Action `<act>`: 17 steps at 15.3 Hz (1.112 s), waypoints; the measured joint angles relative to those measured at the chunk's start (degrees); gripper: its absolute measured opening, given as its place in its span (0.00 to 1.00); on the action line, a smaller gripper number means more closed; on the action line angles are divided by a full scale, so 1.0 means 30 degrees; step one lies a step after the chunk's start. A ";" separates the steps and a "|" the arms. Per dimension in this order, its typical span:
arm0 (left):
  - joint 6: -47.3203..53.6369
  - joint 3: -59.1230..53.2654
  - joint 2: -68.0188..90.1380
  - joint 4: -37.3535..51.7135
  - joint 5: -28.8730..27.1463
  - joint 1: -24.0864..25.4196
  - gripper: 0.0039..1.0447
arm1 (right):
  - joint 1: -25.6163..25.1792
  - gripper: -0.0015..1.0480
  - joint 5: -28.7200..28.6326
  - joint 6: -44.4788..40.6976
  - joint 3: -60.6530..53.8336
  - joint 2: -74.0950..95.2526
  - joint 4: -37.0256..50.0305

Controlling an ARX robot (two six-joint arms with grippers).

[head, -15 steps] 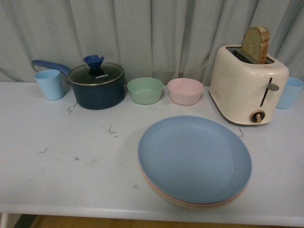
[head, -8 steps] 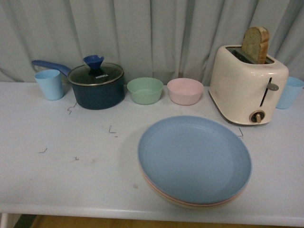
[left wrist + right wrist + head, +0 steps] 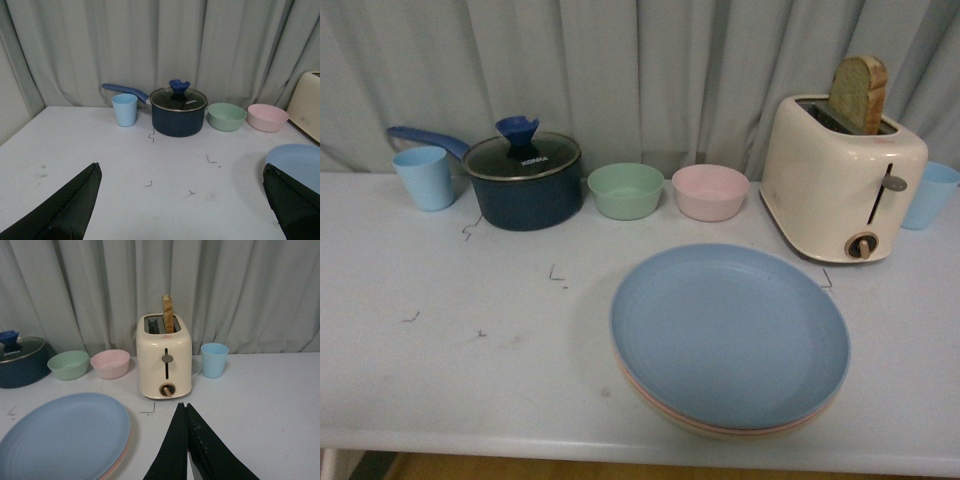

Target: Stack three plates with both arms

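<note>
The plates (image 3: 730,340) sit in one stack on the white table (image 3: 450,370), near its front edge and right of middle. The blue plate (image 3: 725,330) is on top, its whole face bare. Under it I can see only thin rims along the near edge — a pink rim (image 3: 665,410) and a paler one below it, too slim to name with any certainty. From my right wrist view the same stack shows as a blue disc with a pinkish edge (image 3: 117,460) peeking out beneath.

My left pincer (image 3: 180,210) is spread wide: its two dark fingers (image 3: 65,210) stand far apart at the edges of the left wrist view, with nothing between them but table. The edge of the blue plate lies just beside the far finger there; I cannot tell whether they touch. My right pincer (image 3: 187,445) is pressed closed, its two black fingers (image 3: 172,445) meeting along a thin seam, and it grasps nothing. It hangs over bare table beside the stack, apart from it. Neither arm shows in the front view.

Behind the stack stands a cream toaster (image 3: 842,180) with a slice of bread (image 3: 858,92) upright in its slot. Along the back — a pink bowl (image 3: 710,192), a green bowl (image 3: 625,190), a dark blue lidded pot (image 3: 523,180) and a blue cup (image 3: 424,177). Another blue cup (image 3: 930,195) stands past the toaster.
</note>
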 joint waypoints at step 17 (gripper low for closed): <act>0.0000 0.0000 0.0000 0.0000 0.0000 0.0000 0.94 | 0.0000 0.15 -0.0015 -0.0022 0.0007 -0.7803 -0.7912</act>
